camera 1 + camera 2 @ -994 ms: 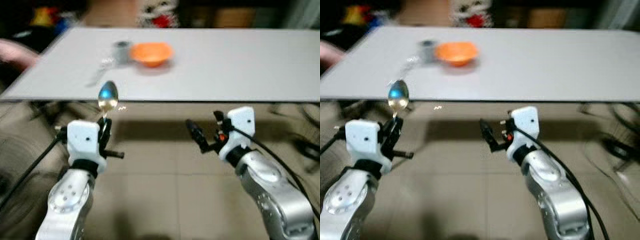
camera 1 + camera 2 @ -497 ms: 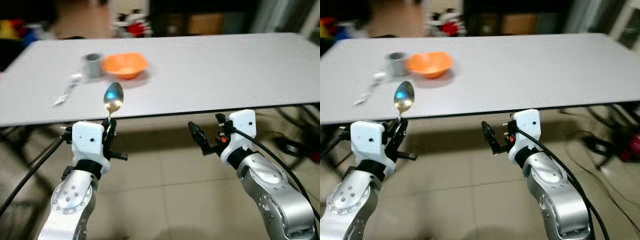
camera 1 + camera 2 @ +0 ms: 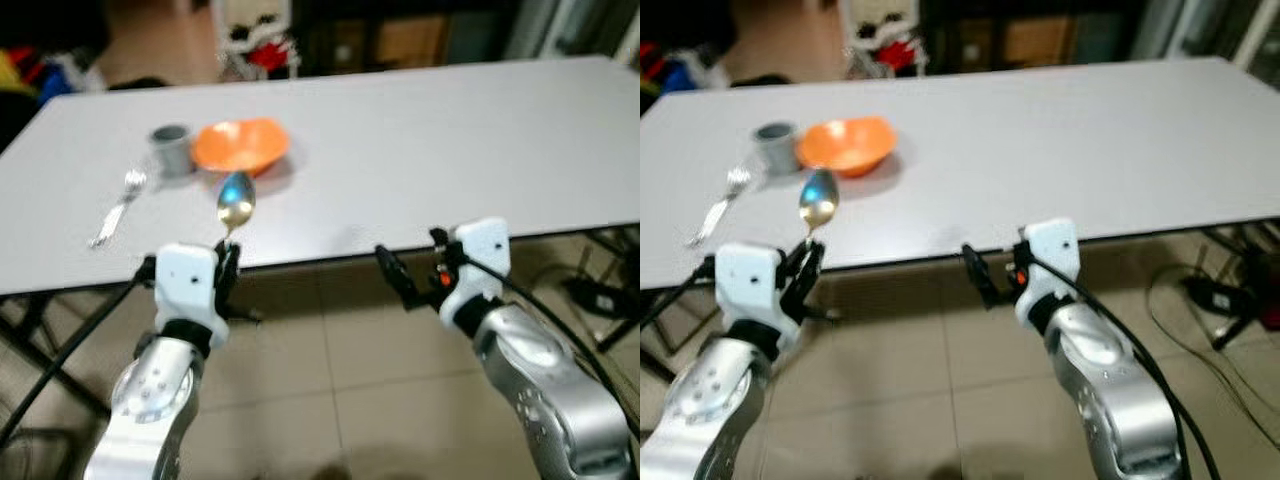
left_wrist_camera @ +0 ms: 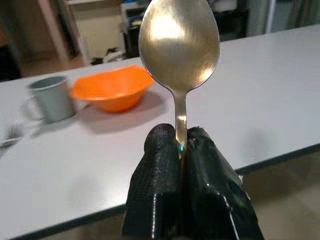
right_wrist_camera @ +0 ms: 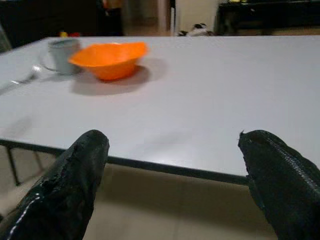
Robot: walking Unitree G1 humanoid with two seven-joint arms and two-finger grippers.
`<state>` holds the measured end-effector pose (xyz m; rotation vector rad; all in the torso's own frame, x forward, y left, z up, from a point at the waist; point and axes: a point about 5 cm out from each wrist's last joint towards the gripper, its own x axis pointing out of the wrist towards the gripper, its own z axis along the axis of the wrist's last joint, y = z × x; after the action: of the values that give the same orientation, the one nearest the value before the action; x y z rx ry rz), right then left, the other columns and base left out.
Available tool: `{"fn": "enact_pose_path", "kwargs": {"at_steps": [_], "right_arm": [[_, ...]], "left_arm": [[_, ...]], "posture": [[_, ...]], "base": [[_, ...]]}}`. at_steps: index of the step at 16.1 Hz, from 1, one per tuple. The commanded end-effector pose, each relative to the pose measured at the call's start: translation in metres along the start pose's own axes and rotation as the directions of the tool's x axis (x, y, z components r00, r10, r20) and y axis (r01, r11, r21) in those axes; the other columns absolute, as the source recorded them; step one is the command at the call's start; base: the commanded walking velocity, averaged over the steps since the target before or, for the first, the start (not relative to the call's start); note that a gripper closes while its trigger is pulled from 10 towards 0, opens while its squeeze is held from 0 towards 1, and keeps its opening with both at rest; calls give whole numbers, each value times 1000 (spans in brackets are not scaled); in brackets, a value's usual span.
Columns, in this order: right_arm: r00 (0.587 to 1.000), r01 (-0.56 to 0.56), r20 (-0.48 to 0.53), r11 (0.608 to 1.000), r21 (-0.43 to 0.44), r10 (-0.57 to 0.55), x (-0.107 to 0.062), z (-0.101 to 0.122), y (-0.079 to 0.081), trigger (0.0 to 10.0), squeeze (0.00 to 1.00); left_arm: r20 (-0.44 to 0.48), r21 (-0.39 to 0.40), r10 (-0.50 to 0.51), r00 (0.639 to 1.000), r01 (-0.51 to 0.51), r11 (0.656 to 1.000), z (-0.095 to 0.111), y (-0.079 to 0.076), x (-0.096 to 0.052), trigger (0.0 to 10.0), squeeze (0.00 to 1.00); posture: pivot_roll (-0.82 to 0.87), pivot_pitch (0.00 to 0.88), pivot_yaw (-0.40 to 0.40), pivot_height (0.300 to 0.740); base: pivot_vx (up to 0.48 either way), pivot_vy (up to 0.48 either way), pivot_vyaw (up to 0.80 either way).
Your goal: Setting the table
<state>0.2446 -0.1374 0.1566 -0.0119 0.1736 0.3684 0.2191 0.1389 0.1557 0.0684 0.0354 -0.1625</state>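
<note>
My left gripper (image 3: 228, 268) is shut on the handle of a metal spoon (image 3: 236, 201), whose bowl points up just in front of the table's near edge; the wrist view shows the spoon (image 4: 179, 42) clamped between the black fingers (image 4: 160, 190). On the grey table (image 3: 420, 140) lie an orange bowl (image 3: 240, 146), a grey mug (image 3: 171, 149) to its left and a fork (image 3: 116, 207) nearer the left edge. My right gripper (image 3: 400, 275) is open just in front of the table edge, above its height, holding nothing; its fingers (image 5: 70, 185) stand wide apart.
Tiled floor (image 3: 370, 340) lies under and in front of the table. Black cables (image 3: 590, 295) trail on the floor at the right. Dark furniture and coloured clutter (image 3: 265, 50) stand behind the table's far edge.
The whole view has shifted as the camera drew nearer the table; the table edge now sits just beyond my grippers. The left gripper still holds the spoon upright, the right stays open.
</note>
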Motion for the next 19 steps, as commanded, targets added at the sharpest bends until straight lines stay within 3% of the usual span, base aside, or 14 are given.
{"fn": "enact_pose_path", "kwargs": {"at_steps": [1,19], "right_arm": [[1000,-14,17,1000,-3,14,0,6,1,10000,0],[998,-63,-18,998,-11,63,3,2,7,10000,0]], "left_arm": [[1,7,3,1000,-3,1000,1,1,-1,10000,0],[-111,-28,-63,992,61,998,-27,-13,15,10000,0]], "posture": [[-83,34,45,740],[-84,28,59,740]], "base": [[319,0,0],[295,0,0]]}}
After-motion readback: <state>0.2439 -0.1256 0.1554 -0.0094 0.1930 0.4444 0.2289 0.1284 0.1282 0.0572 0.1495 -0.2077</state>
